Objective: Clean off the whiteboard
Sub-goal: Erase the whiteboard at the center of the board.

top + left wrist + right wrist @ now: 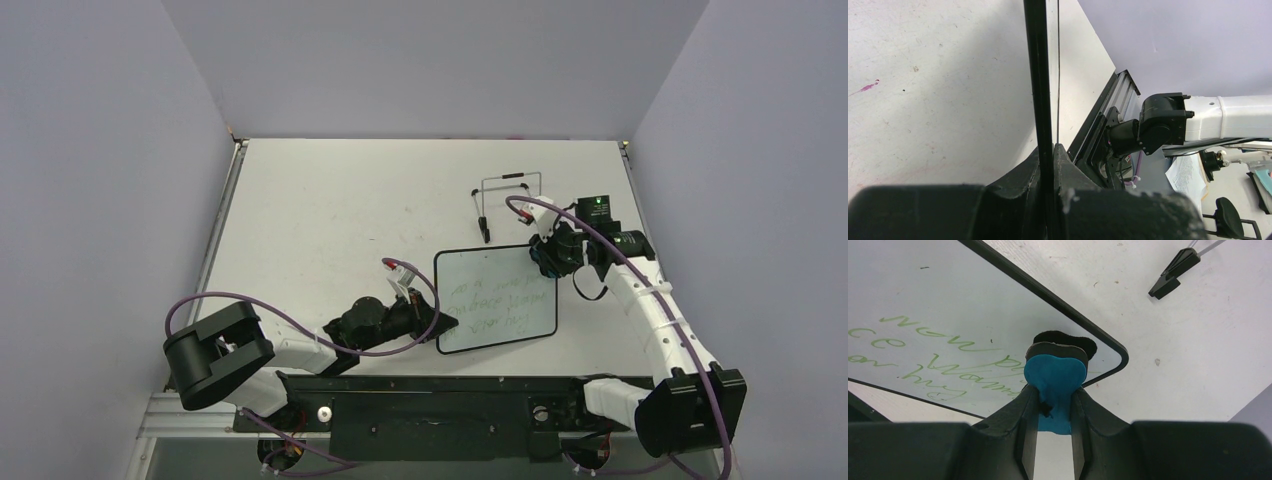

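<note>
From above, we saw the whiteboard [500, 265] held up above the table [330, 200], near its front edge and between the two arms, with green handwriting [495, 300] across its middle. The left gripper [437, 322] was clenched on the board's left edge, near the front corner. The right gripper [545, 255] sat over the far right corner of the board. A wire stand [508, 190] with black feet stood just beyond the board, apart from it.

In the left wrist view, we saw the board nearly edge-on. Its black frame [1038, 75] ran straight up from between the closed fingers [1018, 185], which pinched it on both sides. The table lay to the left, marked by a small purple stain [868, 87].

In the right wrist view, the right gripper's jaws were clamped on a blue eraser [1055, 375]. Its dark pad [1063, 339] met the white surface just inside the rounded corner of the frame. The green writing ran off to the left of the eraser. One black foot [1173, 272] of the wire stand lay on the table, well apart from the corner.
</note>
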